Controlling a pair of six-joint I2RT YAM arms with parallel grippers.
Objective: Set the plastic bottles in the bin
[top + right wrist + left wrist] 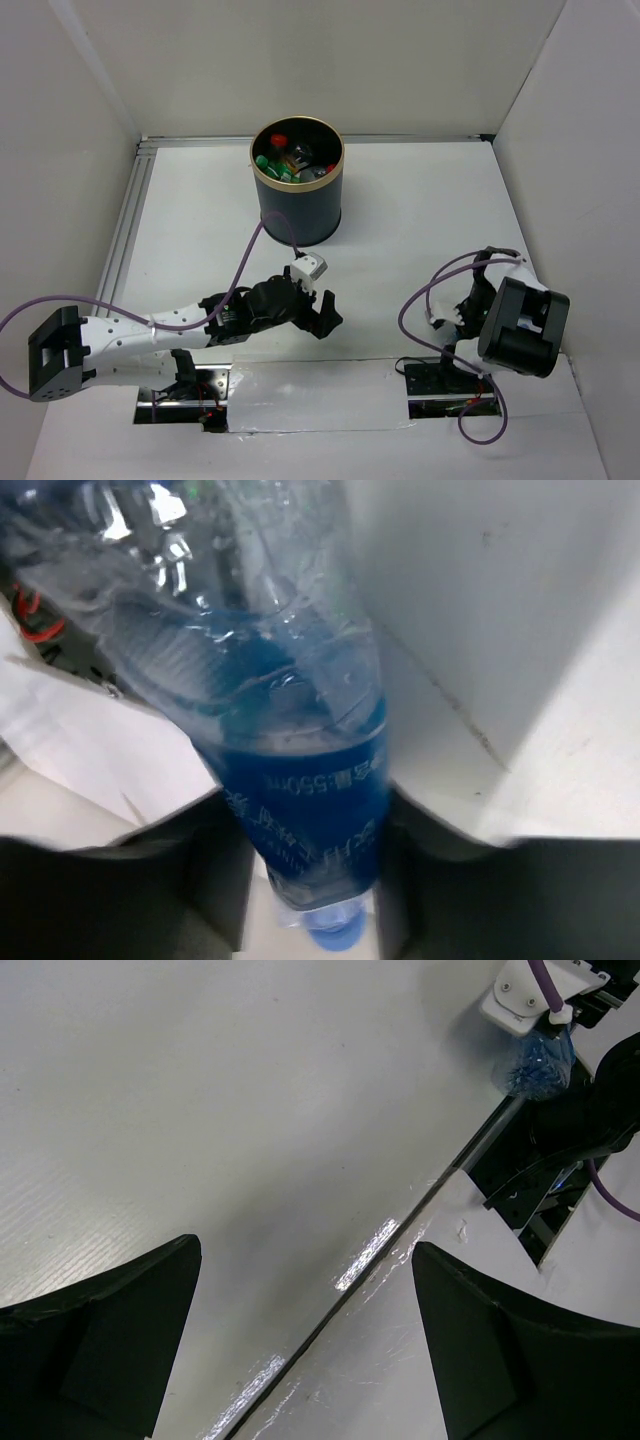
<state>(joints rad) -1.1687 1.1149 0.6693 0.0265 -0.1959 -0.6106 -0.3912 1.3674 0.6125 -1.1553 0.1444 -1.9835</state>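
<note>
The dark bin (300, 215) with a gold rim stands at the back middle of the table, and several plastic bottles (290, 158) with green and red parts lie inside it. My right gripper (305, 850) is shut on a clear bottle with a blue label (300, 790) and a blue cap, held near the right arm's base close to the right wall; the crumpled bottle also shows in the left wrist view (537, 1060). My left gripper (305, 1340) is open and empty, raised over the table's front middle (325, 318), in front of the bin.
White walls close in the table on three sides. An aluminium rail (130, 220) runs along the left edge. A taped seam (365, 1255) crosses the front of the table. Purple cables (415, 300) loop beside both arms. Dark base cut-outs (445, 385) sit at the near edge.
</note>
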